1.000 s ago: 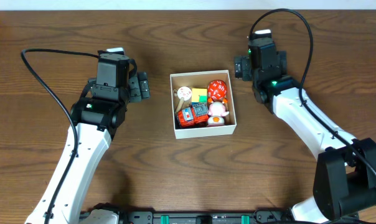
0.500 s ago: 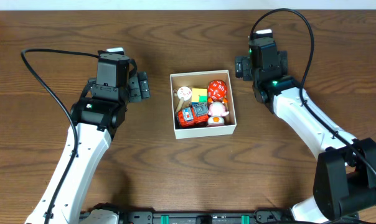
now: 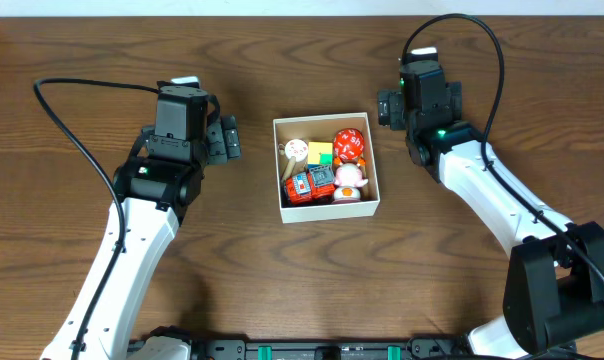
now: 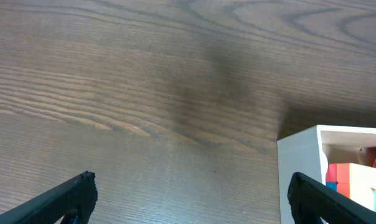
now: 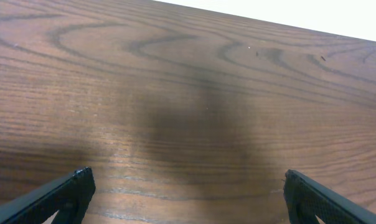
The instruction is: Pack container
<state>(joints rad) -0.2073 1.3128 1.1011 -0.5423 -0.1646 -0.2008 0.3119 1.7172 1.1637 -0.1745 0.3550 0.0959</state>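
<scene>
Container [image 3: 327,211], my shallow square box with thin white walls and a white inside, sits in the middle of the dark wood-grain tabletop [image 3: 72,40]. It has not shifted over the last second. Nothing else has either: both my arms match their earlier poses, so the only change to report is that there is none.

My left hand [image 4: 191,194] hangs to the left of the container, apart from it. Its fingers are spread wide with only bare wood between them, and its camera catches the near white corner at the right edge. My right hand [image 5: 188,186] hangs off the container's far right corner, also apart from it, also spread wide and empty.

Inside, the toys lie packed close together:
- a red tin toy with a blue panel [image 3: 300,186]
- a red ball with white dots [image 3: 349,143]
- a pink-and-white figure [image 3: 348,178]
- a pale round disc [image 3: 296,149]
- a small yellow block [image 3: 323,152]

From overhead I see no toy lying outside the walls. With both hands idle and holding nothing, I judge the packing done or all but done. What remains, if anything, is to draw my arms back.
</scene>
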